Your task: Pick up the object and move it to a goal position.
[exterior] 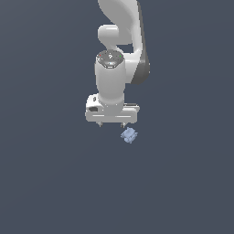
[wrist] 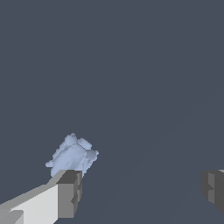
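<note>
The object is a tiny pale blue lumpy piece lying on the dark grey floor, just below and toward the exterior view's right of the white gripper. The gripper hangs from the white arm with its two short fingertips spread wide apart and nothing between them. In the wrist view the object shows just beyond one grey finger pad, outside the gap, while the other pad sits far across. The gripper is open and apart from the object.
A plain dark grey surface fills both views. The white arm rises behind the gripper toward the top of the exterior view. No other objects or edges show.
</note>
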Action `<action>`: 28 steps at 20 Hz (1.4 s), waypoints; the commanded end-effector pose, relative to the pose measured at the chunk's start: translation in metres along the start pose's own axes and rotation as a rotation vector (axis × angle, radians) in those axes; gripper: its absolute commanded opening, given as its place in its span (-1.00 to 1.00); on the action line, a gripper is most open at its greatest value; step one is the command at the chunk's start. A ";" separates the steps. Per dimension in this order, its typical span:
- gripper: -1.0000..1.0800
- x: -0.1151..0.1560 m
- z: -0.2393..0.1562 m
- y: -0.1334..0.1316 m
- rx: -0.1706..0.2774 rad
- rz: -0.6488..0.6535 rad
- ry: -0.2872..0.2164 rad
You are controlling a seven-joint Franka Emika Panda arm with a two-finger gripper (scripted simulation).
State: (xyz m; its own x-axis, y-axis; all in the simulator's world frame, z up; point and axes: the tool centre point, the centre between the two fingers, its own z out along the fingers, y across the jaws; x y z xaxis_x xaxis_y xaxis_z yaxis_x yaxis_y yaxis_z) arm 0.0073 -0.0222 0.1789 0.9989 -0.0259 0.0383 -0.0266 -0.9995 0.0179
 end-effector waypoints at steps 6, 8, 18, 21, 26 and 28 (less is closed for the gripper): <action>0.92 -0.002 0.004 -0.005 -0.005 -0.015 -0.012; 0.92 -0.004 0.006 -0.009 -0.008 -0.024 -0.021; 0.92 -0.005 0.007 -0.010 -0.010 -0.028 -0.025; 0.92 -0.005 0.009 -0.012 -0.009 -0.014 -0.025; 0.92 -0.007 0.015 -0.018 -0.006 0.032 -0.026; 0.92 -0.008 0.018 -0.022 -0.004 0.058 -0.027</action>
State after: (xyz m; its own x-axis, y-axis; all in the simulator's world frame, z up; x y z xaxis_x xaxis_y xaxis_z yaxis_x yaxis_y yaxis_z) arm 0.0015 -0.0031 0.1628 0.9977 -0.0661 0.0132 -0.0663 -0.9975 0.0224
